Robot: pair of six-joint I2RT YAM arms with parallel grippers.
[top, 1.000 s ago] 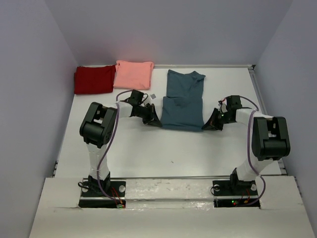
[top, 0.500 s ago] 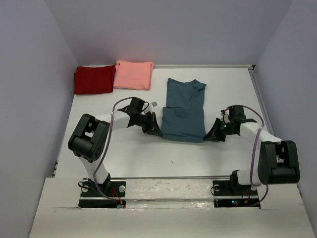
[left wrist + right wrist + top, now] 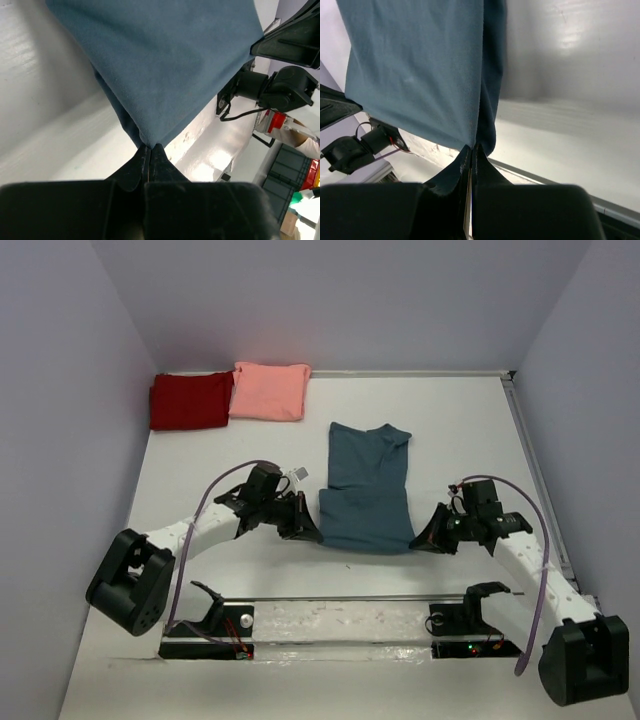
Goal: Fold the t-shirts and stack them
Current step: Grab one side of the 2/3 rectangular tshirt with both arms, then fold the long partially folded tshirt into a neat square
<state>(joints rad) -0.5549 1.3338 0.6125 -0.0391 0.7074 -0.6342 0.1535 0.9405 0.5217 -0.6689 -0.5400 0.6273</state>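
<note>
The dark teal-blue t-shirt (image 3: 365, 485) lies partly folded in the middle of the table, its near edge doubled over. My left gripper (image 3: 312, 536) is shut on the shirt's near left corner (image 3: 150, 140). My right gripper (image 3: 422, 543) is shut on its near right corner (image 3: 475, 140). Both wrist views show the blue cloth stretching away from the pinched jaws. The dark red t-shirt (image 3: 188, 400) and the salmon-pink t-shirt (image 3: 268, 390) lie folded side by side at the far left.
A small white tag (image 3: 297, 474) is attached to my left gripper. Grey walls close in on three sides. A metal rail (image 3: 340, 598) with the arm bases runs along the near edge.
Both grippers have pulled the teal-blue shirt's near edge toward the arm bases, and the whole shirt has slid nearer. Both arms have drawn back toward their bases.
</note>
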